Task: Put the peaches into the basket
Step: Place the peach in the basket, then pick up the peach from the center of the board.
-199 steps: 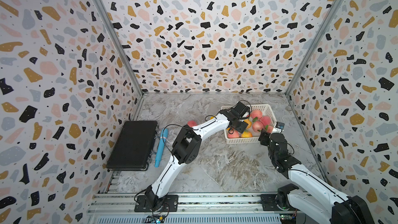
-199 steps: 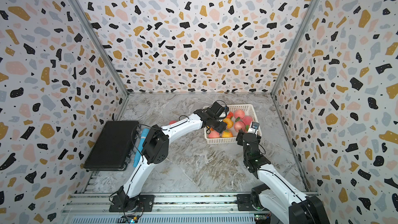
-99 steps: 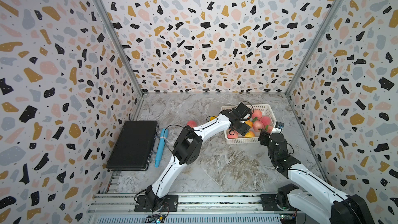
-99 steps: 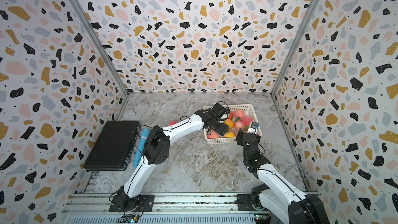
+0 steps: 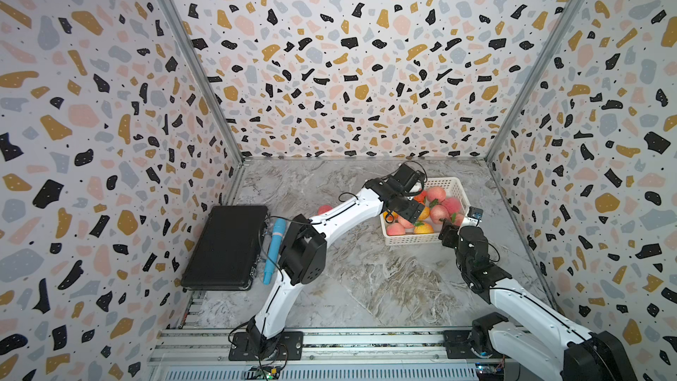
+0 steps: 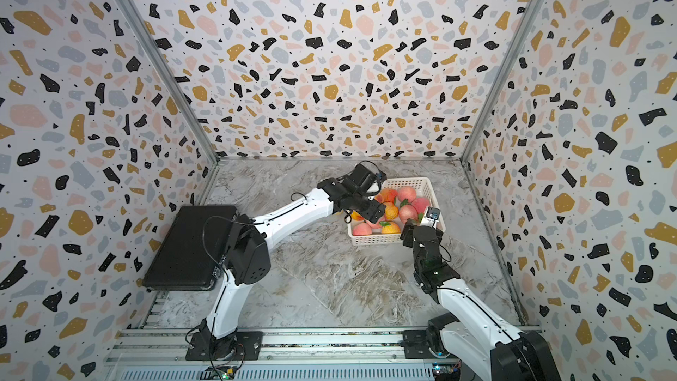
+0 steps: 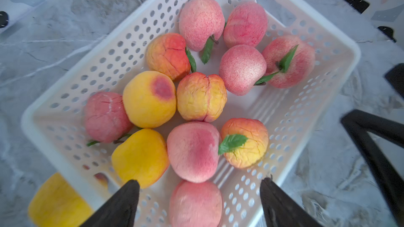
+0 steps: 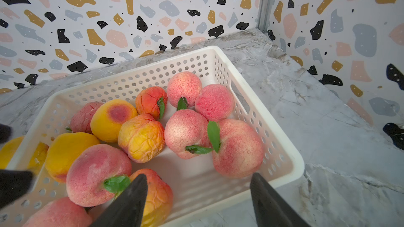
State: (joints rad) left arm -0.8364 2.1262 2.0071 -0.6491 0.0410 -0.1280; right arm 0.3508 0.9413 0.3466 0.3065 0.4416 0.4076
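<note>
The white perforated basket (image 5: 414, 239) (image 6: 373, 239) (image 7: 105, 66) (image 8: 131, 81) holds several pink, orange and yellow peaches (image 7: 201, 97) (image 8: 142, 140). My left gripper (image 5: 403, 210) (image 7: 199, 182) hangs open over the basket's left end, and a pink peach (image 7: 195, 204) lies loose in the basket below the gap between its fingers. A yellow peach (image 7: 56, 201) (image 8: 13, 151) sits on the table just outside that basket wall. Another pink peach (image 5: 324, 209) lies on the table behind the left arm. My right gripper (image 5: 448, 229) (image 8: 198, 176) is open and empty over the basket's near rim.
A flat black case (image 5: 225, 247) lies at the left, with a blue cylindrical tool (image 5: 273, 247) beside it. The right wall and back wall stand close to the basket. In the left wrist view the right gripper's fingers (image 7: 371, 149) show beside the basket.
My left gripper has opened over the basket, and the pink peach now lies loose beneath it. The right arm has barely moved.
</note>
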